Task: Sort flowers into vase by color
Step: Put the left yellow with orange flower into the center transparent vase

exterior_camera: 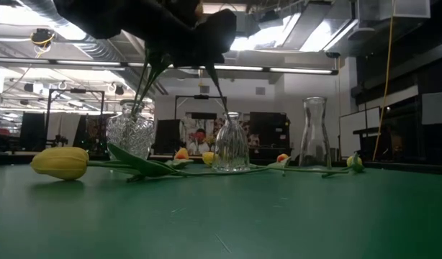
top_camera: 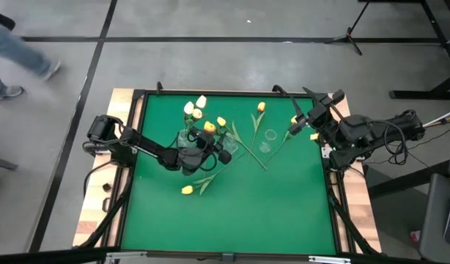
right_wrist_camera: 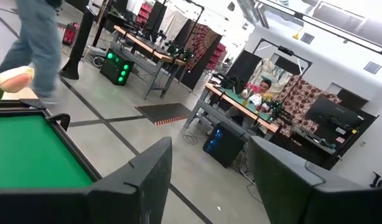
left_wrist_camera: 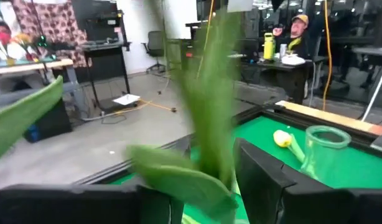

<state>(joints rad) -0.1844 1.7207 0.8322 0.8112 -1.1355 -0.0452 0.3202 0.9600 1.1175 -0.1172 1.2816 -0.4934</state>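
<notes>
Left gripper (top_camera: 212, 141): jaws closed on green-stemmed orange-yellow tulip (top_camera: 209, 127), held above clear glass vase (top_camera: 187, 138) for insertion | Right gripper (top_camera: 301, 121): parked at bench (top_camera: 283, 213) edge, jaws wide, empty

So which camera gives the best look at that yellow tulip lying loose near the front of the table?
The low view: the yellow tulip lies close and side-on, bud, stem and leaf clear. The high view shows it small, below the left gripper. Neither wrist view clearly shows it.

Overhead, table-level and two wrist cameras share the table (top_camera: 283, 205).
</notes>
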